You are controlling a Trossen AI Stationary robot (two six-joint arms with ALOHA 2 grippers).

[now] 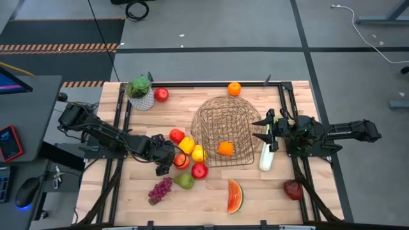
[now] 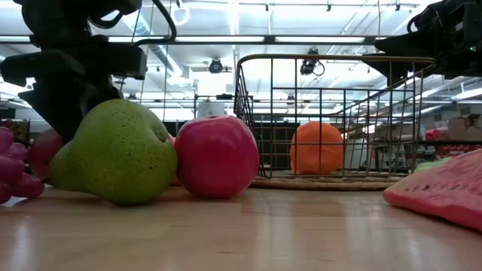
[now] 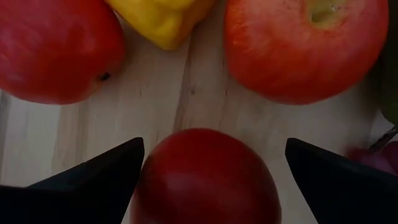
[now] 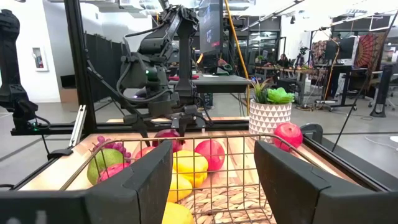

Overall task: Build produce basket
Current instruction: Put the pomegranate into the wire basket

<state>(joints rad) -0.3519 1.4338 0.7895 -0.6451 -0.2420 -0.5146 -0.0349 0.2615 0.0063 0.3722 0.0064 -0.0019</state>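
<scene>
The wire basket (image 1: 220, 131) stands mid-table on its base with an orange (image 1: 225, 148) bell pepper inside. To its left lie produce: red apples (image 1: 199, 170), yellow pieces (image 1: 186, 145), a green pear (image 1: 185, 181) and purple grapes (image 1: 160, 190). My left gripper (image 1: 174, 161) points steeply down and is open, its fingers on either side of a dark red round fruit (image 3: 208, 180) that rests on the table. One finger (image 3: 99, 177) is very close to the fruit; I cannot tell if it touches. My right gripper (image 1: 263, 130) waits open at the basket's right rim, holding nothing.
A celery stalk (image 1: 266, 156) lies right of the basket, with a watermelon slice (image 1: 235, 196) and a dark apple (image 1: 293, 189) near the front. At the back are an orange (image 1: 234, 89), a red apple (image 1: 161, 94) and a potted plant (image 1: 140, 92).
</scene>
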